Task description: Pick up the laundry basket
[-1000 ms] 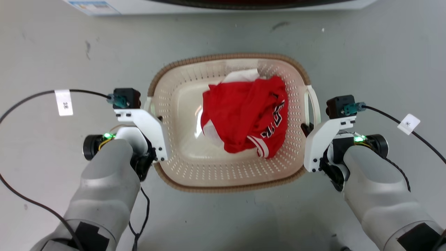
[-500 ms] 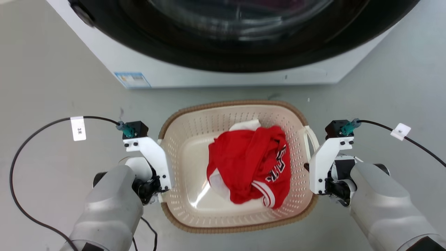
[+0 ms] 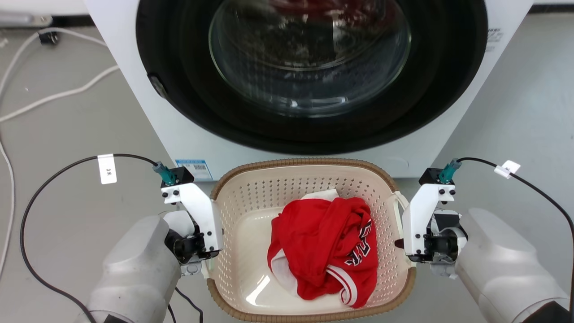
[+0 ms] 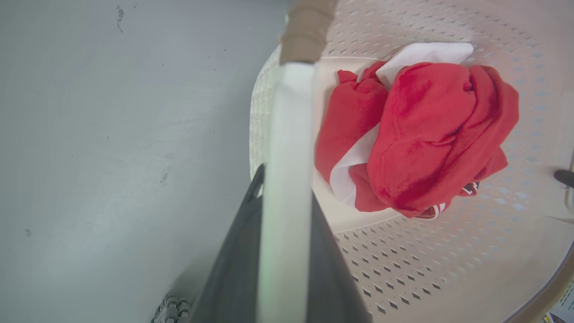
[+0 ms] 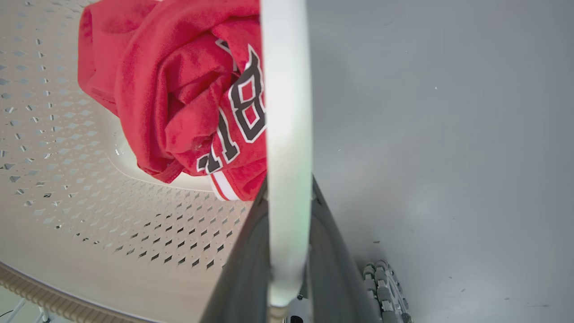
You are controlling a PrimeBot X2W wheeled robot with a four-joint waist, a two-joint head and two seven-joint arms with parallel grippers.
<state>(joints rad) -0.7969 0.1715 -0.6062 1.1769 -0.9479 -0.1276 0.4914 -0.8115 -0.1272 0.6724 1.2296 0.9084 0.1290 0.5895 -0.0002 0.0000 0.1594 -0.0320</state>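
Head view: basket (image 3: 305,162) is centred before the washer (image 3: 309,54), between 2 arms, with a red jersey (image 3: 323,242) inside. Left wrist view: left gripper (image 4: 287,184) clenched on the basket's white left handle (image 4: 287,134). Right wrist view: right gripper (image 5: 288,184) clenched on the right handle (image 5: 287,89). Contact with the floor (image 3: 67,134): none.
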